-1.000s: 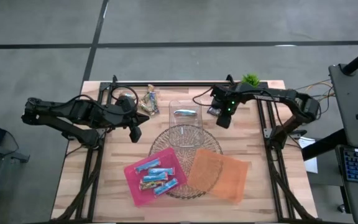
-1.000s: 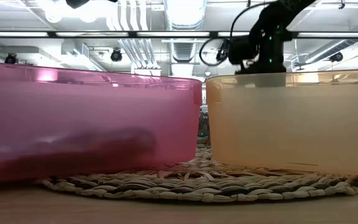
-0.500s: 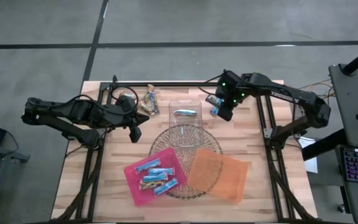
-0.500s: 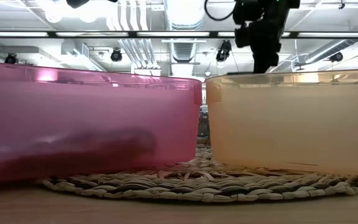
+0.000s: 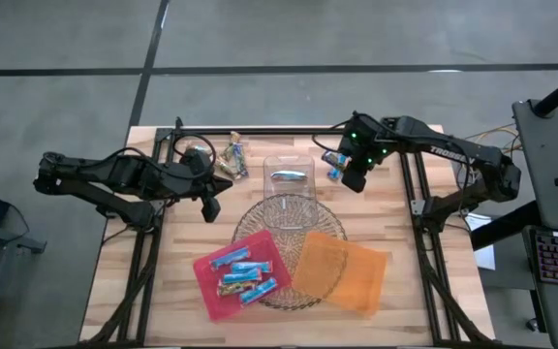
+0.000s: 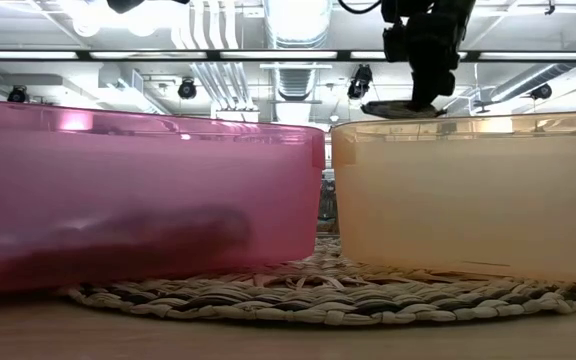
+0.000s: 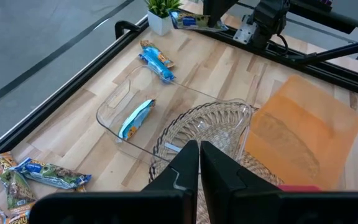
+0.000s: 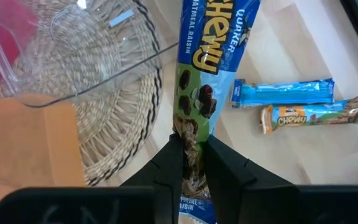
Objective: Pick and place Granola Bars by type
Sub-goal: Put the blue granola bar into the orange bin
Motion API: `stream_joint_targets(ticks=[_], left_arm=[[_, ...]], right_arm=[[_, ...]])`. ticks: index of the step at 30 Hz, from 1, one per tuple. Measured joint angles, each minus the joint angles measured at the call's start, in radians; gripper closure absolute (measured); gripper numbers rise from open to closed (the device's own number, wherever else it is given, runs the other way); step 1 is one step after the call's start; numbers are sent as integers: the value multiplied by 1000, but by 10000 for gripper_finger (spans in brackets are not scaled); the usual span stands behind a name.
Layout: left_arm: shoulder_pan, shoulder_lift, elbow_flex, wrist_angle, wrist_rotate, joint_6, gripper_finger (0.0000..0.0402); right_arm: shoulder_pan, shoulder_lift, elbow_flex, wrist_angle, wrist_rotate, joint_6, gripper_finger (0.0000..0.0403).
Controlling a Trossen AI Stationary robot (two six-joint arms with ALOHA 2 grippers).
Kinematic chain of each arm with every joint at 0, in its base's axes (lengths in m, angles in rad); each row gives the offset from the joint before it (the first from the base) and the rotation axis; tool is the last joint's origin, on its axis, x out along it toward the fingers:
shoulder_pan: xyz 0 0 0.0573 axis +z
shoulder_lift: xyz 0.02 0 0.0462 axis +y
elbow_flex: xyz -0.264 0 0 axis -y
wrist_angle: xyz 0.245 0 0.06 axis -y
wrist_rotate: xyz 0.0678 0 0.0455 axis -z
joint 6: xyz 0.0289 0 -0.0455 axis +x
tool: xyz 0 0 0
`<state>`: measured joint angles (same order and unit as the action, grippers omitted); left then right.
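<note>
My right gripper (image 5: 348, 171) hangs above the table's far right part, shut on a light blue granola bar (image 8: 211, 68), also seen in the low view (image 6: 398, 108). Two more bars (image 8: 303, 104) lie on the wood beneath it. One bar (image 7: 135, 118) lies in the clear box (image 5: 289, 184). Several bars lie in the pink tray (image 5: 242, 276). The orange tray (image 5: 342, 271) beside it holds nothing. My left gripper (image 7: 199, 163) is shut on nothing, above the table's left part. My right gripper pinches the bar's two long edges (image 8: 194, 146) between its fingers (image 8: 171, 163), closer to one end than the middle, where the wrapper is squeezed narrow. The fingers point steeply down, across the bar. The bar is lifted clear and sticks out roughly level (image 6: 383, 108).
A woven mat (image 5: 289, 233) lies under the trays and the clear box. More bars (image 5: 232, 158) lie at the far left. A small green plant (image 5: 390, 123) stands at the far edge. Black frame rails (image 5: 415, 223) run along both sides.
My right gripper has risen from the table, still shut, and has tipped. The blue bar has come up with it and now hangs clear of the wood.
</note>
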<state>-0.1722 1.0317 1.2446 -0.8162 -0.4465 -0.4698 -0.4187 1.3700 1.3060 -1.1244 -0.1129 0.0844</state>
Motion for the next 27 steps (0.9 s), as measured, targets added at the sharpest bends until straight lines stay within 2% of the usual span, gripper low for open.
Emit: stream_joint_targets(ticks=[20,27], left_arm=[[0,0,0,0,12,0,401],[0,0,0,0,13,6,401]], right_arm=[[98,6,-1,0,1,43,351],[174,6,20,2,1,134,351]])
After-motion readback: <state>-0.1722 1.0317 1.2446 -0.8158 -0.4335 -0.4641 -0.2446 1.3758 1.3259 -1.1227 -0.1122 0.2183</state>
